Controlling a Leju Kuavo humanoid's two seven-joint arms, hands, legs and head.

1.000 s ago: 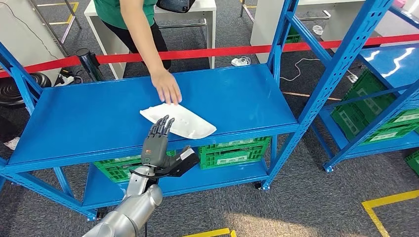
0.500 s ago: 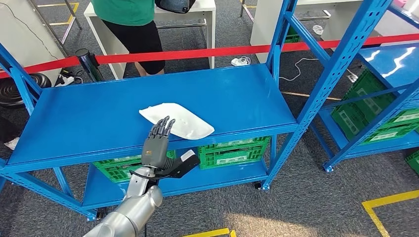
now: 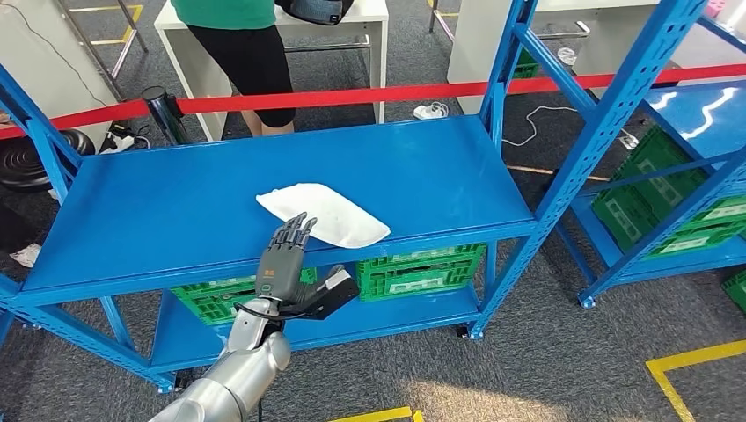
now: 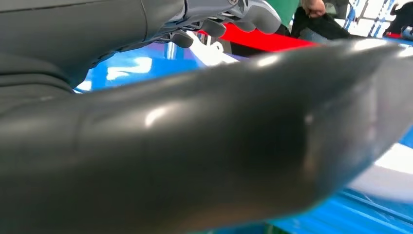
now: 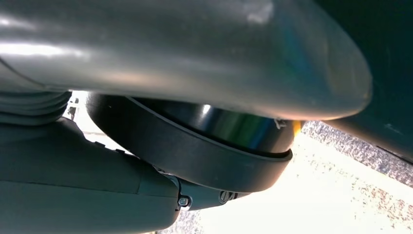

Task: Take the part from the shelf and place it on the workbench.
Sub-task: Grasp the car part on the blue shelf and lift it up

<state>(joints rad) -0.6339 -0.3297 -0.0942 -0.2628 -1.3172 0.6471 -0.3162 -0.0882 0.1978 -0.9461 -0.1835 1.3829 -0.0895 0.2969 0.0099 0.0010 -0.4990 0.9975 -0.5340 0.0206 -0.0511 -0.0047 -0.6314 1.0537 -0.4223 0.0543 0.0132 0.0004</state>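
We see a blue shelf [image 3: 176,211] spanning the head view, its upper deck bare but for one white part [image 3: 324,214] lying flat near the front edge, slightly right of centre. A person [image 3: 236,44] in a green top stands at twelve o'clock beyond a red barrier tape [image 3: 369,92]. Green crates [image 3: 413,272] sit on the lower deck. Our left hand [image 3: 283,264] rises from six o'clock, fingers straight and apart, thumb out, holding nothing, fingertips [image 3: 299,225] at the part's near edge. The right hand's state we cannot tell.
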